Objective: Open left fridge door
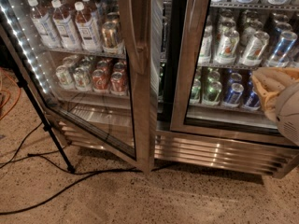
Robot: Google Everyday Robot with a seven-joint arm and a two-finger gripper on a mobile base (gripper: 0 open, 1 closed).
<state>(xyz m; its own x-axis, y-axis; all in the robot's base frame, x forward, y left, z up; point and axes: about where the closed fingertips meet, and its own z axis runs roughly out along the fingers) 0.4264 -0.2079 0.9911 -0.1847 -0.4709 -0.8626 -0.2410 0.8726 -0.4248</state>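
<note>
Left fridge door [142,106], the tall clear-glass panel in a wide brushed-steel frame, stands partly open in front of you. Its free edge sits near the middle of the view, and its bottom corner hangs over the speckled tan floor [187,197]. A strip of white LED dots [18,45] runs down its far left edge.

Through that glass you see the upper shelf holding three white-capped clear bottles of reddish-brown drink [65,24], with bronze cans [112,34] just beside them. On the shelf below stand pale green-and-white cans [70,73] on the left and red cans [107,78] on the right.

The big brushed-steel drinks fridge [219,150] has a louvred grille along its base. Its twin right-hand glass door [191,64] is closed. Behind it you see white-and-green cans [229,43] above, and green cans [210,90] and blue cans [238,94] below.

Your tan gripper [275,90] sits at the right edge, in front of the right door and well apart from the left one. You cannot tell whether it is wide or narrow; it holds nothing you can see.

A black stand leg [42,120] slants across the left, with black cables [46,190] on the floor.
</note>
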